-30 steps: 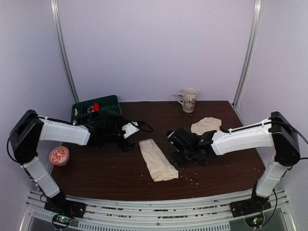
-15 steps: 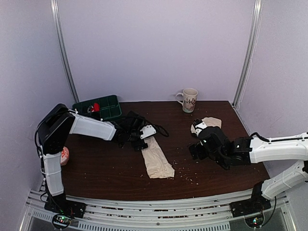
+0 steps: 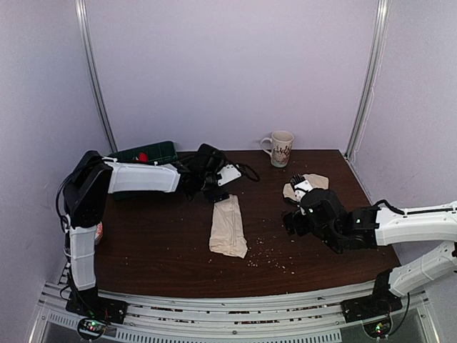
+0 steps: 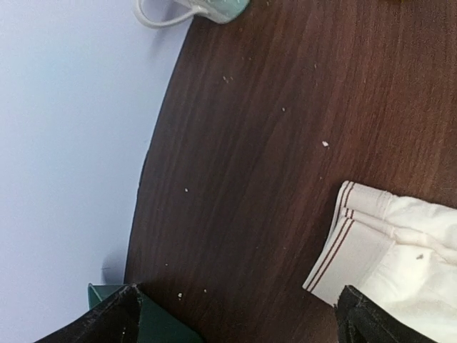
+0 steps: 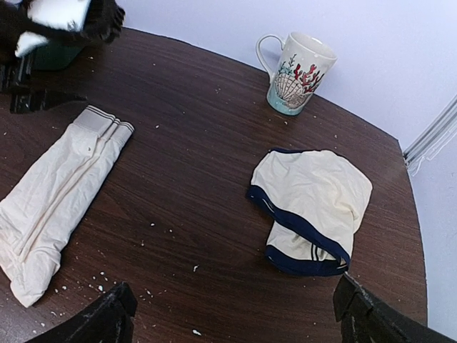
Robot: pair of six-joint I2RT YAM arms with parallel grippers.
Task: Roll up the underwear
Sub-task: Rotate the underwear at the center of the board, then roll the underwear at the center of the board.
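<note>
On table (image 3: pixel 143 243): underwear (image 3: pixel 228 227) near spread left fingers, mug (image 3: pixel 280 148), 2nd pair (image 5: pixel 314 200) near spread right fingers (image 5: pixel 107 318).

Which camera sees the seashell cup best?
The right wrist view: the mug shows whole, shell picture and handle clear. The top view shows it tiny at the table's far edge; the left wrist view catches only its handle and a sliver.

My top camera overlooks the whole desk (image 3: pixel 164 257); both closer wrist cameras face the mug (image 3: pixel 278 148), sharing the folded underwear (image 3: pixel 228 227).
</note>
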